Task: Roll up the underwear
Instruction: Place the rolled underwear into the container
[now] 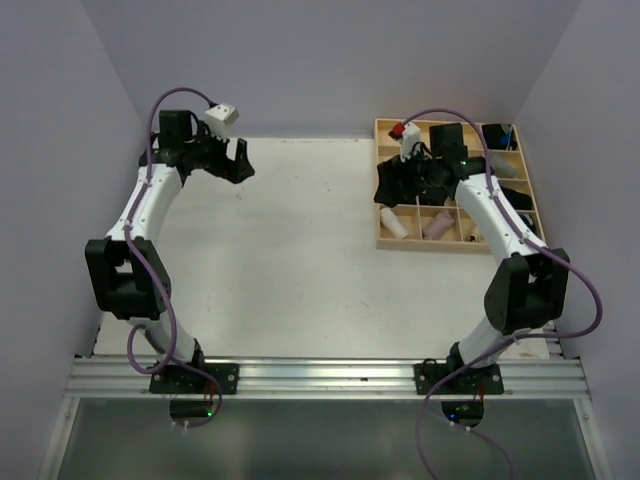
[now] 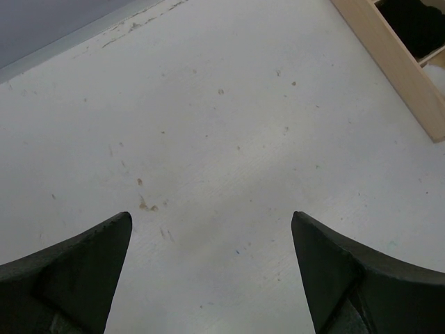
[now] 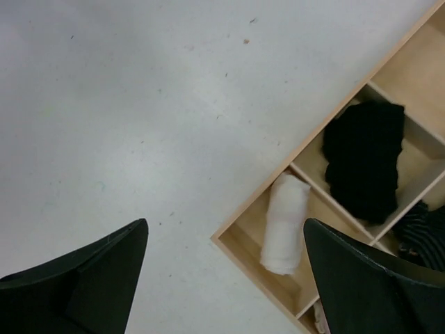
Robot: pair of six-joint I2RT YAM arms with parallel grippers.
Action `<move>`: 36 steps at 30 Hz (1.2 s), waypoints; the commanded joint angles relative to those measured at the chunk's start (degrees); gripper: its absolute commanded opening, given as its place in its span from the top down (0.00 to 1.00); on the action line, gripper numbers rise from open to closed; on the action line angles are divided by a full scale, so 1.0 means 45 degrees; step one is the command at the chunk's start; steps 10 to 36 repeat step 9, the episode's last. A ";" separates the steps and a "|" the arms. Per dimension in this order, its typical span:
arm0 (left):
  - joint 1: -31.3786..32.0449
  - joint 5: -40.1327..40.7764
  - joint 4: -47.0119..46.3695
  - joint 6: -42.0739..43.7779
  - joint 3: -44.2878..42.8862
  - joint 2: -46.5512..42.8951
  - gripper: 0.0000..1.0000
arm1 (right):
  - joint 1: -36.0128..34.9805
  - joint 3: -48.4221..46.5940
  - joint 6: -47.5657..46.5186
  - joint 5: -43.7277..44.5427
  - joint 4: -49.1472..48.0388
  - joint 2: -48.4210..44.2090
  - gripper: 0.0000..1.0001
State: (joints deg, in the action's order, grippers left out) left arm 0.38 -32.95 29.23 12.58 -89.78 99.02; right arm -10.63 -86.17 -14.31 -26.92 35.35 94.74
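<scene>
In the right wrist view a black underwear (image 3: pixel 365 160) lies bunched in one compartment of the pale wooden tray (image 3: pixel 314 133). A rolled white underwear (image 3: pixel 286 223) lies in the corner compartment beside it. My right gripper (image 3: pixel 224 223) hangs open above the tray's corner, holding nothing. From the top view the right gripper (image 1: pixel 398 188) is over the tray's left side, and the white roll (image 1: pixel 397 225) shows just below it. My left gripper (image 1: pixel 238 160) is far off at the back left, and its jaws (image 2: pixel 212 214) stand open and empty over bare table.
The grid tray (image 1: pixel 425 247) sits at the back right and holds more cloth items: a pinkish roll (image 1: pixel 437 225), dark pieces (image 1: pixel 510 195) and a striped piece (image 3: pixel 425 236). A tray corner (image 2: pixel 389 56) shows in the left wrist view. Grey walls enclose three sides.
</scene>
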 commanded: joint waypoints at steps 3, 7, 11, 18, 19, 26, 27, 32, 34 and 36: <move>-0.0085 0.1460 -0.0286 0.0151 0.1394 -0.0540 0.00 | -0.0039 0.1334 0.0776 -0.0991 0.0406 -0.0291 0.01; -0.0085 0.1697 -0.0926 0.0252 0.2564 -0.1182 0.00 | -0.0020 0.1591 0.0972 -0.0952 0.0054 -0.0428 0.01; -0.0085 0.1949 -0.1047 -0.0175 0.2665 -0.1263 0.00 | -0.0020 0.1610 0.0874 -0.1049 0.0015 -0.0409 0.01; -0.0085 0.1949 -0.1047 -0.0175 0.2665 -0.1263 0.00 | -0.0020 0.1610 0.0874 -0.1049 0.0015 -0.0409 0.01; -0.0085 0.1949 -0.1047 -0.0175 0.2665 -0.1263 0.00 | -0.0020 0.1610 0.0874 -0.1049 0.0015 -0.0409 0.01; -0.0085 0.1949 -0.1047 -0.0175 0.2665 -0.1263 0.00 | -0.0020 0.1610 0.0874 -0.1049 0.0015 -0.0409 0.01; -0.0085 0.1949 -0.1047 -0.0175 0.2665 -0.1263 0.00 | -0.0020 0.1610 0.0874 -0.1049 0.0015 -0.0409 0.01; -0.0085 0.1949 -0.1047 -0.0175 0.2665 -0.1263 0.00 | -0.0020 0.1610 0.0874 -0.1049 0.0015 -0.0409 0.01; -0.0085 0.1949 -0.1047 -0.0175 0.2665 -0.1263 0.00 | -0.0020 0.1610 0.0874 -0.1049 0.0015 -0.0409 0.01; -0.0085 0.1949 -0.1047 -0.0175 0.2665 -0.1263 0.00 | -0.0020 0.1610 0.0874 -0.1049 0.0015 -0.0409 0.01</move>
